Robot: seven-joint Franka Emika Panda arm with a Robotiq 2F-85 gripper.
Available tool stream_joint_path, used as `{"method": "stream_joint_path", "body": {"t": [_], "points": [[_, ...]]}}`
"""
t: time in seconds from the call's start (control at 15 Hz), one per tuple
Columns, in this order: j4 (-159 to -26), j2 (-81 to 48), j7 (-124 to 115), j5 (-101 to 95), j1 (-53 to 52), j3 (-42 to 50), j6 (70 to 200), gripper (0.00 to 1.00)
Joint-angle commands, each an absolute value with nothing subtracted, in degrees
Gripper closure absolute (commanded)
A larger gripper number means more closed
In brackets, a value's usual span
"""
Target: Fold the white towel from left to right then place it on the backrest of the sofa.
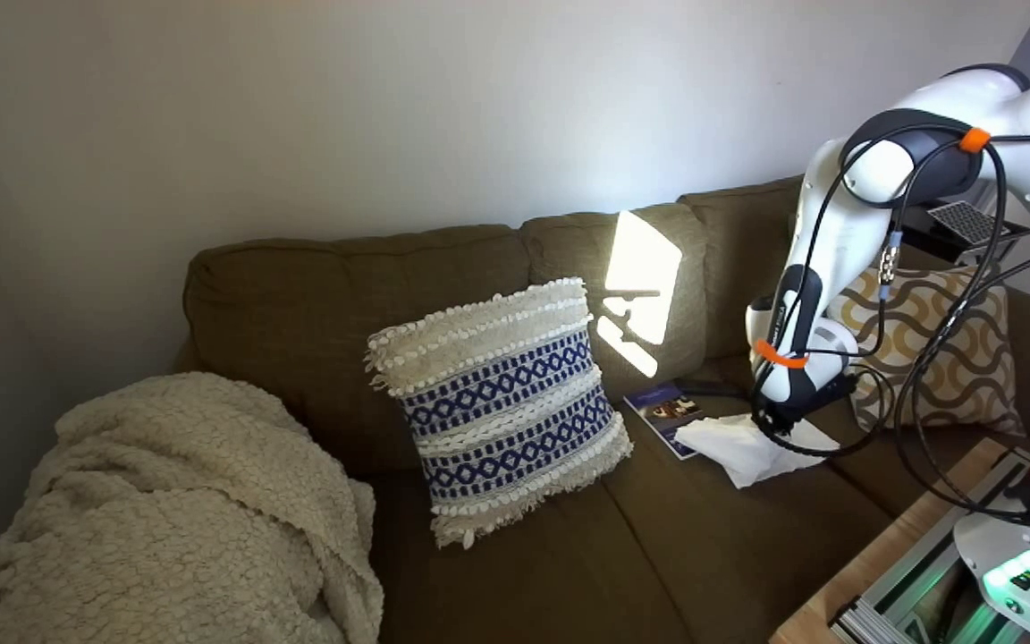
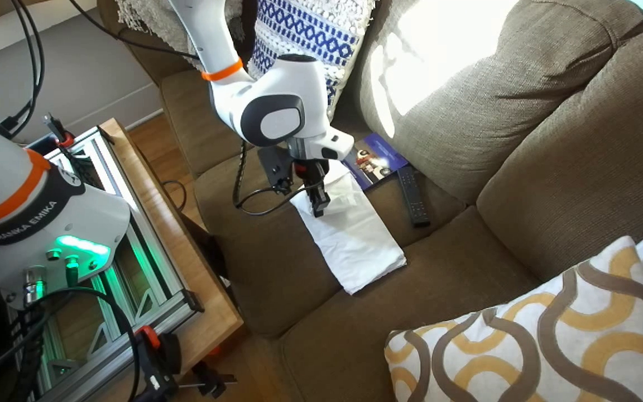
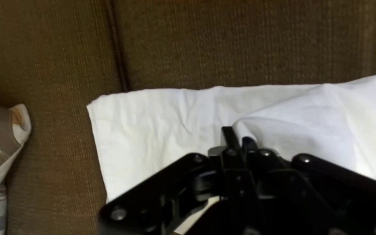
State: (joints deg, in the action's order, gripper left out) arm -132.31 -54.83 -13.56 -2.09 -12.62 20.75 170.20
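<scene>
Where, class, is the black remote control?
In an exterior view, the black remote control lies right of centre on the sofa, beside the blue booklet.

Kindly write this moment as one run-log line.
fingers: shut on towel | towel: mostly lying on seat | backrest: towel not yet there

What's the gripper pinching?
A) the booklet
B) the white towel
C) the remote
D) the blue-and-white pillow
B: in the wrist view the gripper is closed with a fold of the white towel caught between its tips.
</scene>
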Motion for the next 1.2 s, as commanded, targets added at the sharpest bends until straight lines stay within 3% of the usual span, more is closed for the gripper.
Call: {"method": "stream_joint_path", "body": {"t": [0.0,0.53,1.13], "points": [[-134.4,-57.56,-11.95,-1.68,-9.82,22.25,175.56,0.99],[-136.35,-62.3,-5.35,0.59,-3.09,26.07,192.23,0.99],[-133.57,-61.73,3.27,-0.45,6.39,25.65,198.04,0.99]]}}
